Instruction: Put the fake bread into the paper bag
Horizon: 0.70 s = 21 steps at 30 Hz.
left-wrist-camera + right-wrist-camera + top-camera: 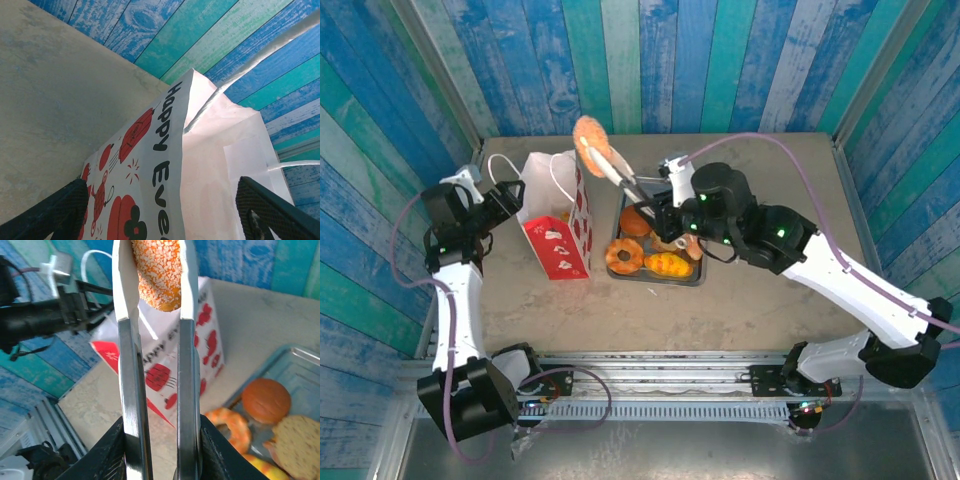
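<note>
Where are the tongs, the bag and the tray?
tongs (131, 390), right wrist view, on the left metal arm.
bag (558, 255), top external view, on its red lower band.
tray (300, 375), right wrist view, on its bare floor.

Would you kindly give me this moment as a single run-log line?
right gripper: shut on tongs | tongs: pinching sugared bread, raised near paper bag | left gripper: open, straddling bag's side | tray: holds other bread
</note>
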{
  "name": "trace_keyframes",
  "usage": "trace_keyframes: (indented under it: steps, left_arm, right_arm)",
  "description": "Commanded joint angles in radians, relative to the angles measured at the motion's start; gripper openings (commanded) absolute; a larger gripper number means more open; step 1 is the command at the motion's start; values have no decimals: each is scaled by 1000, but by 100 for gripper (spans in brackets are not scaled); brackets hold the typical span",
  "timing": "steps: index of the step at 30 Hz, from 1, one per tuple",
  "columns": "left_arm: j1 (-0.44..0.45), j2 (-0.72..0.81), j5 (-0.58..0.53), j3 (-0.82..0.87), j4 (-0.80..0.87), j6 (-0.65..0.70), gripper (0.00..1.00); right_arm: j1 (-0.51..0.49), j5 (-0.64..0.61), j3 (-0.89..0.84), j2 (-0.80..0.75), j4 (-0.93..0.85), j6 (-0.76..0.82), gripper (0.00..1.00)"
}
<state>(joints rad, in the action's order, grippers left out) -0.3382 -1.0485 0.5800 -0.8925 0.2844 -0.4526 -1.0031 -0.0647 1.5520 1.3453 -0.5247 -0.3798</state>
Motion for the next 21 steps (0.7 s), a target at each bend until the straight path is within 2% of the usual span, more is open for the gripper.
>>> trace_keyframes:
  steps: [1,6,14,21]
  left_arm:
    - [3,-19,32,0,-40,-6,77]
    - [3,-26,42,13,-53,-9,71]
    - [3,-27,36,36,-69,-12,64]
    - [2,-30,28,45,-73,-13,55]
  right_arm:
    - [-58,-62,57,31,121,31,26]
    - [-112,-50,52,98,248,20,26]
    - [-130,6,117,235,284,-35,27]
    - [-129,-11,136,323,268,-65,27]
